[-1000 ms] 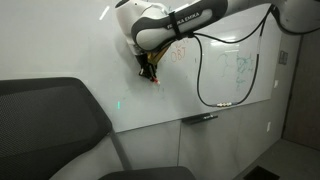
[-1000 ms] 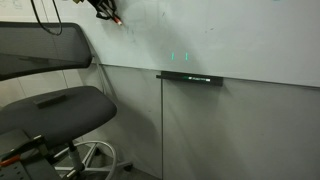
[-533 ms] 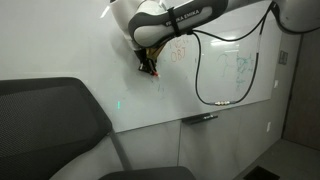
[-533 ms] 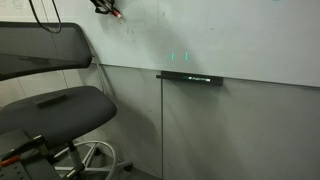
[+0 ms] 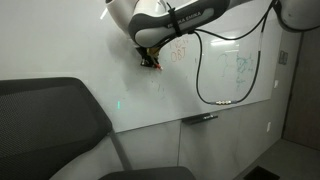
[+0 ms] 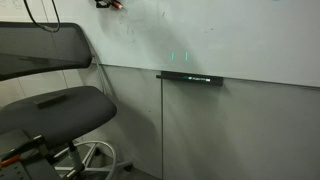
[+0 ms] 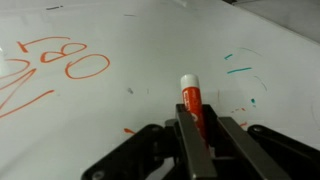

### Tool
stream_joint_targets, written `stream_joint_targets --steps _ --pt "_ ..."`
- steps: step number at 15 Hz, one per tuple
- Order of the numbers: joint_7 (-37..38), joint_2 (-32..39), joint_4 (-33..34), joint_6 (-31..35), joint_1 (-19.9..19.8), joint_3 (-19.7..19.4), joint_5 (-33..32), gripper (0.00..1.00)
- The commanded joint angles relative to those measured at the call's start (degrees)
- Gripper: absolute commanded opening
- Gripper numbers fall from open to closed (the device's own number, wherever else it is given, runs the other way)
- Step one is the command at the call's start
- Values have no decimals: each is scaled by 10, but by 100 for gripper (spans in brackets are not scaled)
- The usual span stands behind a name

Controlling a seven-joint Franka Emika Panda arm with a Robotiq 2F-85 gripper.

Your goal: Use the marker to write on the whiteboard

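The whiteboard [image 5: 120,40] is a large glossy white wall board; it shows in both exterior views [image 6: 220,35] and fills the wrist view [image 7: 130,40], with orange scribbles at left and green marks at right. My gripper [image 7: 198,135] is shut on the marker [image 7: 190,102], an orange-red pen with a white tip pointing at the board. In an exterior view my gripper [image 5: 150,60] hangs from the white arm against the board beside orange scribbles. In an exterior view it sits at the top edge [image 6: 108,5].
A dark grey chair back [image 5: 50,125] fills the lower left foreground; the chair with its seat [image 6: 60,105] stands before the board. A long dark marker tray is fixed at the board's lower edge [image 5: 200,118]. A black cable [image 5: 200,75] loops down from the arm.
My gripper with the marker has moved upward along the board, nearly leaving the top of one exterior view.
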Motion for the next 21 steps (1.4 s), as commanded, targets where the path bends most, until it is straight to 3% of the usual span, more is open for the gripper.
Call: stream_joint_targets --steps 1,5,7,12,17,21 --pt "27 -45 -57 -12 -7 -13 -15 5" --pt "45 -84 -144 -27 -22 -16 7 5" --pt "49 -100 -190 -44 -43 4 29 5" --pt "42 -124 -305 -55 -69 26 128 5" --pt "27 -125 -378 -11 -81 45 223 5" --pt "21 -126 -438 110 -89 50 245 5"
